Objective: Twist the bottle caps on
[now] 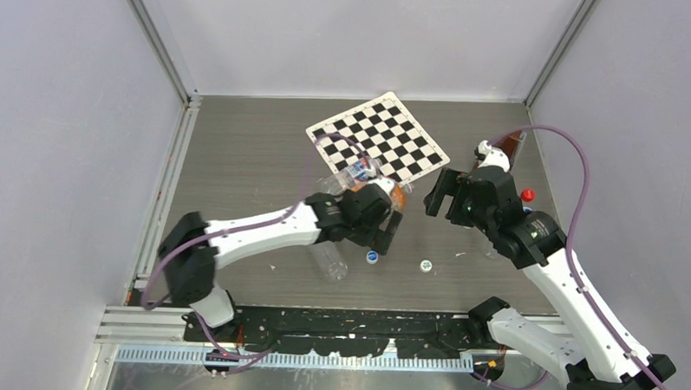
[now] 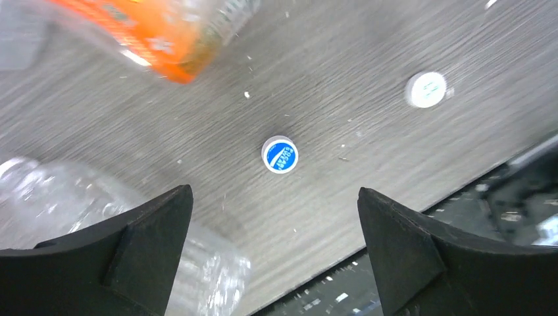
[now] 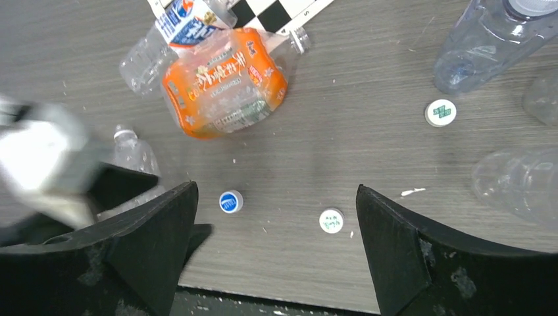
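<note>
Caps lie loose on the bench [image 1: 239, 157] in the top view: a blue-topped cap [image 1: 372, 257] and a white cap [image 1: 425, 265], apart from each other near the front edge, between my two arms. The left gripper [image 1: 391, 227] hangs just behind the blue-topped cap, beside an orange-labelled bottle [image 1: 398, 195] lying on its side. The right gripper [image 1: 440, 194] is poised near the checkerboard [image 1: 379, 135]. A red cap [image 1: 528, 194] shows by the right arm; I judge it is not one I have to fit.

From the left wrist, my fingers [image 2: 151, 243] stand wide apart with nothing between them. The blue-topped cap sits flat on the bench, almost centred ahead of them, with the white cap off to the upper right. A clear bottle [image 2: 52, 197] lies on the bench below the left finger.

From the right wrist, those fingers are spread wide and empty too. I count three caps here: the blue-topped one, the white one nearer me, and a green-printed cap [image 3: 440, 112] further right, by more clear bottles [image 3: 487, 39].

I expect each cap to be light, stiff and low, so it is likely to skate across the bench if I nudge it off-centre. I would come straight down and pinch across the rim, on opposite sides. The bottles look thin and crushable and may roll, so they want a gentle hold near the neck.
</note>
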### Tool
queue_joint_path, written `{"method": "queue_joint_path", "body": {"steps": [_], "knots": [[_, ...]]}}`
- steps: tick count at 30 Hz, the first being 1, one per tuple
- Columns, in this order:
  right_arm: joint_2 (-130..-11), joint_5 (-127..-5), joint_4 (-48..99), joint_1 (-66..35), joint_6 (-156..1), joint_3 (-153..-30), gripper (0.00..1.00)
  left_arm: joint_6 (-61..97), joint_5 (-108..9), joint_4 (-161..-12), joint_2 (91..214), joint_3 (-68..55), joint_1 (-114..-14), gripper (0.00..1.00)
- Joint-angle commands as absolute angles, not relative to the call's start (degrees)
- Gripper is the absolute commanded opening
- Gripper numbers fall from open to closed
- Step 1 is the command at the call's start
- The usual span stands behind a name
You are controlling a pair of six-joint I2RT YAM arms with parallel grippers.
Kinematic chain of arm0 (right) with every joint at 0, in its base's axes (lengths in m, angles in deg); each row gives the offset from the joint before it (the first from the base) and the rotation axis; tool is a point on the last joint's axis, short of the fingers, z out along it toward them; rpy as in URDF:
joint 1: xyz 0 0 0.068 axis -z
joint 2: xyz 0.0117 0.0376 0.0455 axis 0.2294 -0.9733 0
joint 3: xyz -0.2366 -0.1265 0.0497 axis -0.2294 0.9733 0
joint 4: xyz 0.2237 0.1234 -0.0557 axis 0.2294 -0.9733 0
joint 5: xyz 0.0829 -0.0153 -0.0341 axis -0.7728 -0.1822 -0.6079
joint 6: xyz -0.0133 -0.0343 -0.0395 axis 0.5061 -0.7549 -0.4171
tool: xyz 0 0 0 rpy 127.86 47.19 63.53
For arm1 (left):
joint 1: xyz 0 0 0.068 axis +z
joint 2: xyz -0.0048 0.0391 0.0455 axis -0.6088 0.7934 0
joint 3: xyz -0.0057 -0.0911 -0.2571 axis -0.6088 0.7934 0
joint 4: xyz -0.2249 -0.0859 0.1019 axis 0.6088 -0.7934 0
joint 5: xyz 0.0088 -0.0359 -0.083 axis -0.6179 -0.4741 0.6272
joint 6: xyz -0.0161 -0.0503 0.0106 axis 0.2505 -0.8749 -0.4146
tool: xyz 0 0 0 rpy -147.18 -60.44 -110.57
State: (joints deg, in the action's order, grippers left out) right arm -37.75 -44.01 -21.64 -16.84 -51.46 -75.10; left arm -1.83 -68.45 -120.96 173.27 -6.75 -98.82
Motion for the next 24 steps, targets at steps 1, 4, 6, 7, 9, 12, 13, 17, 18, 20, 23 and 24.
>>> {"method": "queue_joint_path", "body": {"steps": [1,4,6,7,9,12,13,17,18,20,23,24], "knots": [[-41.18,-46.84,-27.10,-16.84,-55.73,-80.87,0.96,-10.23,-75.07,-127.60,159.09,-4.79,-96.79,1.00],[-44.92,-52.01,-28.58,-17.32,-55.95,-81.25,0.96,-16.31,-78.67,-131.06,150.95,-0.27,-95.15,1.00],[-47.35,-53.99,-28.44,-18.73,-55.44,-80.42,0.95,-21.07,-78.87,-133.26,147.22,2.37,-93.12,1.00],[-48.31,-54.39,-28.01,-19.52,-55.28,-80.04,0.95,-23.69,-79.03,-134.49,145.68,3.69,-92.15,1.00],[-51.59,-54.80,-27.28,-23.04,-55.09,-79.13,0.95,-28.48,-79.56,-136.27,144.82,5.84,-90.66,1.00],[-57.02,-54.71,-25.23,-26.76,-54.89,-77.59,0.95,-34.01,-81.23,-137.02,145.95,8.06,-89.98,1.00],[-58.72,-54.75,-24.69,-27.94,-54.87,-77.26,0.95,-34.97,-81.71,-136.47,146.59,8.60,-89.91,1.00],[-62.22,-55.70,-21.31,-29.95,-54.99,-75.07,0.95,-39.70,-81.82,-134.40,150.76,9.36,-89.53,1.00],[-62.64,-55.86,-20.47,-30.10,-55.16,-74.82,0.95,-40.71,-81.79,-134.17,152.32,9.61,-89.53,1.00],[-63.69,-56.33,-19.43,-30.44,-55.51,-74.22,0.95,-43.01,-81.62,-133.26,154.14,10.72,-89.53,1.00],[-65.10,-57.24,-17.66,-30.82,-56.47,-73.05,0.94,-45.44,-81.31,-129.45,155.64,13.46,-89.53,1.00],[-65.36,-57.43,-16.95,-30.89,-56.62,-72.88,0.94,-45.71,-81.31,-127.67,155.93,14.72,-89.53,1.00]]}}
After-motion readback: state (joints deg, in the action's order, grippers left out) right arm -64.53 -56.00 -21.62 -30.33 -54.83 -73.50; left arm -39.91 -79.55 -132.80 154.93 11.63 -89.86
